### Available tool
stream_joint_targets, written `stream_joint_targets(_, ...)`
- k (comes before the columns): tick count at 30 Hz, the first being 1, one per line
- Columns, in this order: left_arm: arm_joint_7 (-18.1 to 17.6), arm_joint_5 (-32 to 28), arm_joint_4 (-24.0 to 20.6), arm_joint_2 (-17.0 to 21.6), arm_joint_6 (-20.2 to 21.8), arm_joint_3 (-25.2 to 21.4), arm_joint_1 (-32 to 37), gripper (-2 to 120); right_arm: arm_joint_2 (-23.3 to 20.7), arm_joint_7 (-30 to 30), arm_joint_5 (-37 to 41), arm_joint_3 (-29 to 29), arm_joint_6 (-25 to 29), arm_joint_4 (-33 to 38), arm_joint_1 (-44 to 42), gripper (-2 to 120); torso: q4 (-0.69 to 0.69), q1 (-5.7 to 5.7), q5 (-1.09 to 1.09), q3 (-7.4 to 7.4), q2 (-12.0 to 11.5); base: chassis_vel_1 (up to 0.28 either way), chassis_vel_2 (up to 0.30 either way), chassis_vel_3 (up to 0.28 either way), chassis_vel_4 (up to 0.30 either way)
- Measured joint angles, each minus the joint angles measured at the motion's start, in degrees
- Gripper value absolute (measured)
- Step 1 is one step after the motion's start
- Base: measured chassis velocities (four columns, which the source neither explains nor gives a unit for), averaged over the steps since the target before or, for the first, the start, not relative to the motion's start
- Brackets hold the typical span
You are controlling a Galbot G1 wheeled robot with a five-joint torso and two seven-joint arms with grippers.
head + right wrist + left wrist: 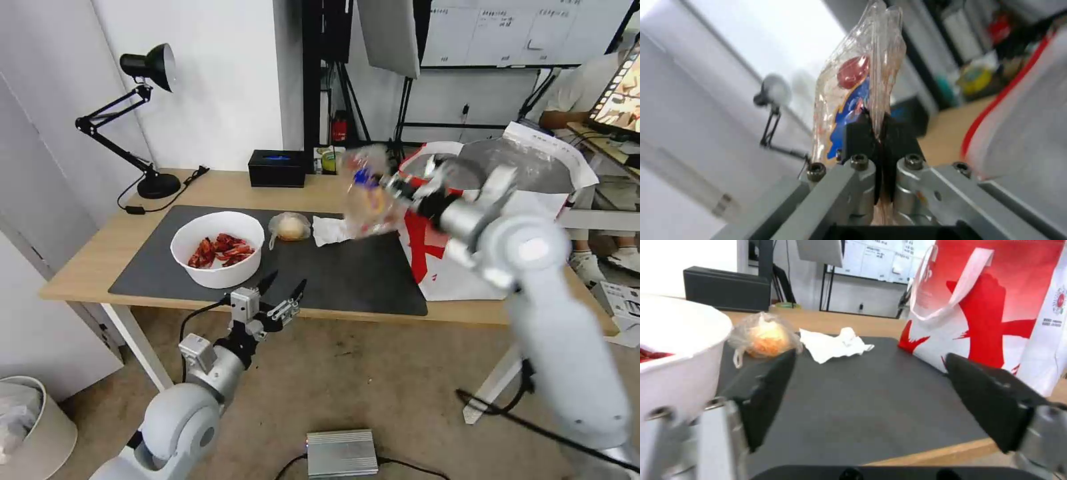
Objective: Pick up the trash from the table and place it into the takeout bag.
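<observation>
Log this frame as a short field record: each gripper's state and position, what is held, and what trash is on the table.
right gripper: shut on clear plastic wrapper, raised beside the takeout bag
left gripper: open, at the table's near edge, holding nothing
on mat: white bowl of crayfish shells, bagged bun, crumpled tissue
not trash: black tissue box

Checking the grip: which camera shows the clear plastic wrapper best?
The right wrist view: the right gripper pinches the clear plastic wrapper up close. The head view shows it blurred beside the takeout bag.
</observation>
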Motion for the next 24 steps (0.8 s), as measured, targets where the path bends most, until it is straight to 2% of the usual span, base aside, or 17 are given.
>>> stream_joint_targets(3,-0.08,-0.05,-0.04,-0.53,-0.12,0.01,0.15,99,-2.14,0.18,-0.25,0.81,1.38,-1.14,1.42,0,0.00,0.00,-0.02,0.00,0.00,0.000,0.000,0.000,0.000)
stream_joint_targets(11,-0.19,-0.26,-0.06,-1.18,-0.49,0.65,-0.29,100,-7.67,-1.85,-5.10,2.68,3.26,-5.52,3.76,0,0.00,0.00,-0.01,0.00,0.00,0.000,0.000,0.000,0.000)
stream_joint_targets(14,-0.13,-0.74,-0.06,-1.18,-0.78,1.13,-0.98,100,-10.28,-4.53,-11.04,3.09,3.82,-8.31,3.57,0,0.00,0.00,-0.01,0.00,0.00,0.000,0.000,0.000,0.000)
stream_joint_targets(18,-0.11,-0.91,-0.07,-1.17,-0.79,1.34,-1.31,100,-11.05,-5.57,-13.18,3.08,3.95,-9.17,3.01,0,0.00,0.01,-0.01,0.01,0.00,0.000,0.000,0.000,0.000)
stream_joint_targets(24,-0.11,-1.07,-0.27,-1.15,-1.06,1.56,-1.74,100,-12.79,-9.93,-24.57,2.78,4.63,-11.04,-0.23,0,0.00,0.00,-0.02,0.00,0.00,0.000,0.000,0.000,0.000)
